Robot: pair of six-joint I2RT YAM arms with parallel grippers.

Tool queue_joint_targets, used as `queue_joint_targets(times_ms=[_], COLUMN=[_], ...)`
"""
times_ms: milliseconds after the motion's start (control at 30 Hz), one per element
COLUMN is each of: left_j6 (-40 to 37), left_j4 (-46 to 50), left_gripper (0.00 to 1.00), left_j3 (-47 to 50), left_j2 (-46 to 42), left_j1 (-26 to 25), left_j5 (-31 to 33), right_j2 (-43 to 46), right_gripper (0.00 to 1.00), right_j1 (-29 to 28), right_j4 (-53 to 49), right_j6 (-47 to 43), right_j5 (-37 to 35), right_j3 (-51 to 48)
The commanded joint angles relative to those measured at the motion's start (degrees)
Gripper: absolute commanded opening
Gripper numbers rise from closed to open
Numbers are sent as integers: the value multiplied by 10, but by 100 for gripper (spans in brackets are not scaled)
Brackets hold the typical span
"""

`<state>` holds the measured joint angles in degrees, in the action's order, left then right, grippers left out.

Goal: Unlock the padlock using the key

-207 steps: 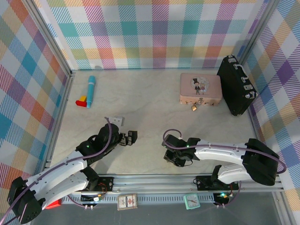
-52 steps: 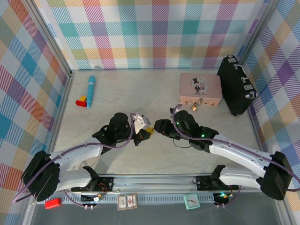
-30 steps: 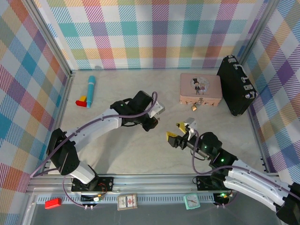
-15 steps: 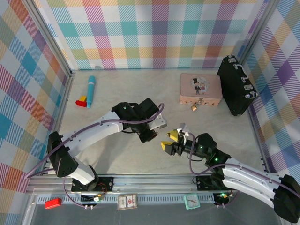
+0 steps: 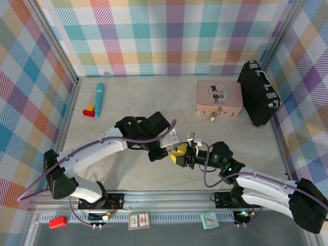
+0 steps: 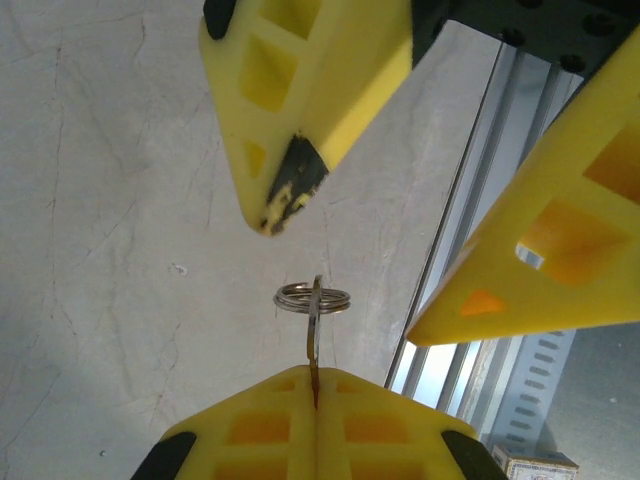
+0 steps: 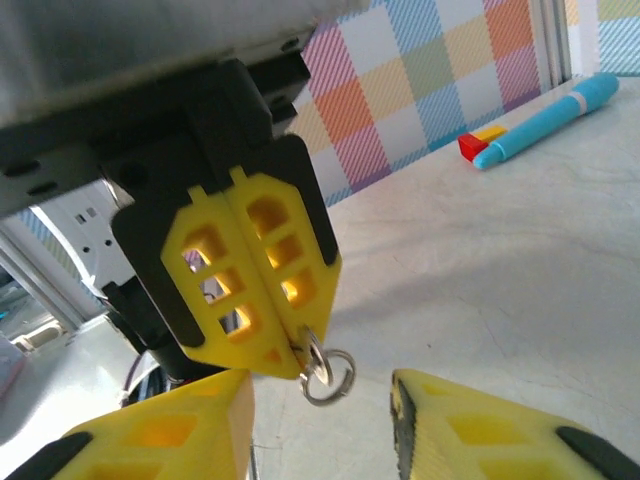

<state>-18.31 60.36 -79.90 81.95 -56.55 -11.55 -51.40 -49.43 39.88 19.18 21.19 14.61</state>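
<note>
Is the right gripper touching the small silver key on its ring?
Apart. Left wrist view: the open right gripper's yellow fingers flank the small silver key, table visible between them; only the shut left gripper pinches it.

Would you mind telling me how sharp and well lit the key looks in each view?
Left wrist: the key, pinched edge-on in the left gripper, is crisp and evenly lit. Right wrist: it is sharp too, though the right gripper looks slightly soft. Top external: even light, the key too small to make out.
</note>
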Motion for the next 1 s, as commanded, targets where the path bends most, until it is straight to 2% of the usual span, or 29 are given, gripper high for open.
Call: queue_joint_targets(times_ms=[0, 667, 833, 967], left_j6=[-13, -15, -15, -5], left_j4=[20, 21, 23, -3], left_gripper=[0, 0, 0, 9], left_j3=[6, 2, 1, 5], left_j2=[-4, 0, 2, -11], left_j1=[-9, -15, -20, -20], left_j5=[-15, -24, -21, 15], right_j2=[-2, 8, 17, 27], right_gripper=[37, 3, 0, 0], right_j1=[3, 3, 3, 3], right_j4=[29, -20, -24, -29], right_j6=[1, -23, -23, -14], right_j5=[27, 50, 45, 27], right_j3=[19, 27, 23, 19])
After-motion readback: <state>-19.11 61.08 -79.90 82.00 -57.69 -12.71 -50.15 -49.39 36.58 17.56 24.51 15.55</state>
